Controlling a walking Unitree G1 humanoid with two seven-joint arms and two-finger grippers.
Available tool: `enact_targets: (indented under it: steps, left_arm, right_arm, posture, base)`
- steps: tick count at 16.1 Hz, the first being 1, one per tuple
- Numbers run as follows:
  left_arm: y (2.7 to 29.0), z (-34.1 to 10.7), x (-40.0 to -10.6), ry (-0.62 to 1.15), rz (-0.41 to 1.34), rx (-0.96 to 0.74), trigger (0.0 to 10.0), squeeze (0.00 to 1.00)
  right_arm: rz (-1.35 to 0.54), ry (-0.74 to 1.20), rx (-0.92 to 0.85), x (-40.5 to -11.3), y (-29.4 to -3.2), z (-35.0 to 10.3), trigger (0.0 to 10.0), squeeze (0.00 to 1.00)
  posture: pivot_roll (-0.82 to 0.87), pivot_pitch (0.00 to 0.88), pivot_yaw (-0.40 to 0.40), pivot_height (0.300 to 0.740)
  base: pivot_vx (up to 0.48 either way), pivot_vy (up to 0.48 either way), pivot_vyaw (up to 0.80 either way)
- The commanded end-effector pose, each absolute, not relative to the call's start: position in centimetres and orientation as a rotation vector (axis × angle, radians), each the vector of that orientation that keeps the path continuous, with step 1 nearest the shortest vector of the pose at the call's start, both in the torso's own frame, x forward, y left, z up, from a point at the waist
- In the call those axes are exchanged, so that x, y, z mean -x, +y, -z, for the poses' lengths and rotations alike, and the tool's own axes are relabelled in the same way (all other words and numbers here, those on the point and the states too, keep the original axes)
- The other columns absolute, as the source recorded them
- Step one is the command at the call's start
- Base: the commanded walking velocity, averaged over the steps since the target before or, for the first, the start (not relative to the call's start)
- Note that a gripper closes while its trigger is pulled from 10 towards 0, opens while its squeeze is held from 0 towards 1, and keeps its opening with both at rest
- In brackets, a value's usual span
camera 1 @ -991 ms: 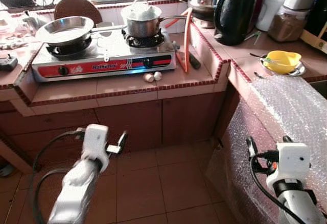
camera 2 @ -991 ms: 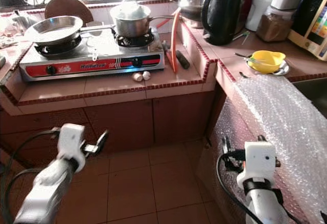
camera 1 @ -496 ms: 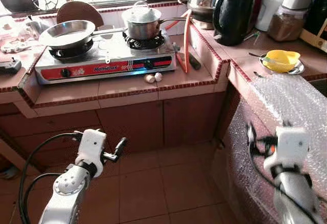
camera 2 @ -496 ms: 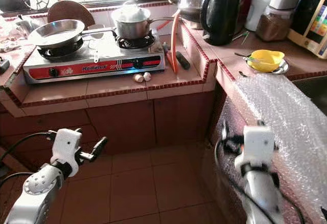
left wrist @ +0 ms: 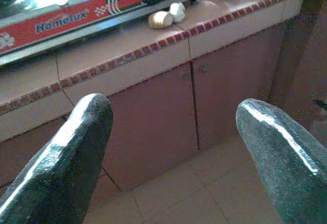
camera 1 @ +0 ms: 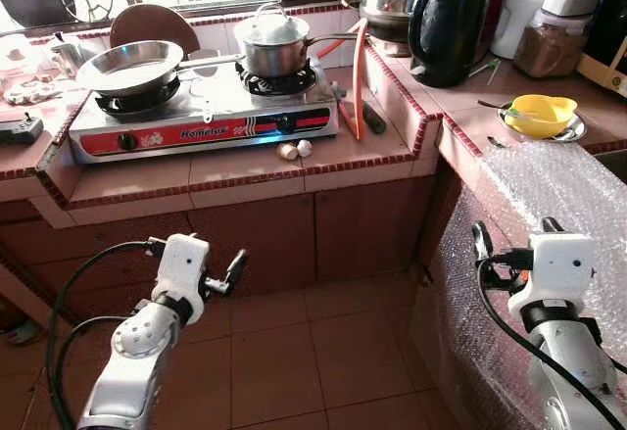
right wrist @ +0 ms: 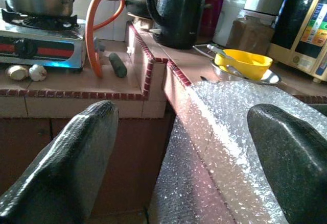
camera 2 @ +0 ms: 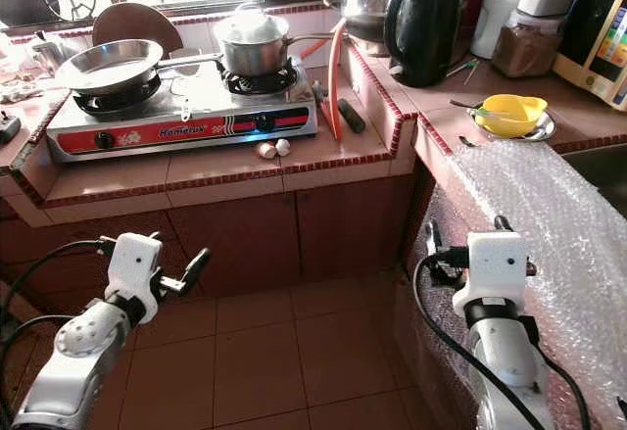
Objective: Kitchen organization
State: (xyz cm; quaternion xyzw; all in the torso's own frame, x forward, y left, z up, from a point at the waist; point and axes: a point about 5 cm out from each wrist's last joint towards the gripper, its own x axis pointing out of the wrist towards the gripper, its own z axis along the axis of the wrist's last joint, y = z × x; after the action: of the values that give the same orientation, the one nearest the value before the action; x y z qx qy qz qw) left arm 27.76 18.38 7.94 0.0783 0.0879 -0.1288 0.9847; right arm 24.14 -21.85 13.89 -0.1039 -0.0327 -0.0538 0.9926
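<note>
Countertop (camera 1: 250,167) sat ahead across the floor, nothing picked. Both arms had lifted slightly versus a second ago. Left gripper (left wrist: 173,110) was spread wide and empty, before the cabinets. Right gripper (right wrist: 184,113) was wide too, beside bubble wrap (camera 1: 568,185). Beyond: garlic cloves (camera 1: 294,148), stove (camera 1: 196,117). Likely approach phase.

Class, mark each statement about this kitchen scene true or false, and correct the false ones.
1. A lidded pot sits on the stove's right burner. True.
2. The frying pan holds two garlic bulbs. False: the garlic bulbs lie on the tiled counter in front of the stove.
3. The left gripper is open and holds nothing. True.
4. The yellow bowl rests on the bubble wrap. False: it sits on a metal plate beyond the wrap.
5. The right gripper is shut on the kettle. False: it is open, low beside the counter.
</note>
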Motion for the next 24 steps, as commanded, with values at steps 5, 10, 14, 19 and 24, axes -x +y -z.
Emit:
enact_targets:
  steps: [5, 10, 14, 19, 24]
  left_arm:
    - [18.4, -8.0, -28.7, 0.171, 0.223, -0.150, 10.0, 0.00]
    - [17.0, -9.9, -30.6, 0.066, 0.104, -0.084, 10.0, 0.00]
    - [15.9, -9.7, -30.8, 0.042, 0.125, -0.063, 10.0, 0.00]
    - [16.0, -10.1, -30.9, 0.004, 0.119, -0.130, 10.0, 0.00]
    - [17.7, -10.2, -30.1, 0.020, 0.107, -0.131, 10.0, 0.00]
  right_arm:
    - [0.099, -0.070, 0.182, -23.7, -21.1, -13.9, 10.0, 0.00]
    - [0.110, -0.056, 0.163, -22.8, -20.9, -13.6, 10.0, 0.00]
    - [0.107, -0.063, 0.162, -23.1, -20.6, -13.8, 10.0, 0.00]
    - [0.139, -0.058, 0.147, -22.7, -20.7, -13.5, 10.0, 0.00]
    - [0.132, -0.078, 0.137, -24.1, -20.8, -13.7, 10.0, 0.00]
  posture:
    - [-0.02, 0.000, 0.061, 0.740]
    - [-0.04, 0.000, 0.052, 0.740]
    - [-0.05, 0.000, 0.058, 0.740]
    - [-0.04, 0.000, 0.065, 0.740]
    - [0.01, 0.000, 0.075, 0.740]
  base:
    - [0.000, 0.000, 0.00]
    - [0.000, 0.000, 0.00]
    - [0.000, 0.000, 0.00]
    - [0.000, 0.000, 0.00]
    - [0.000, 0.000, 0.00]
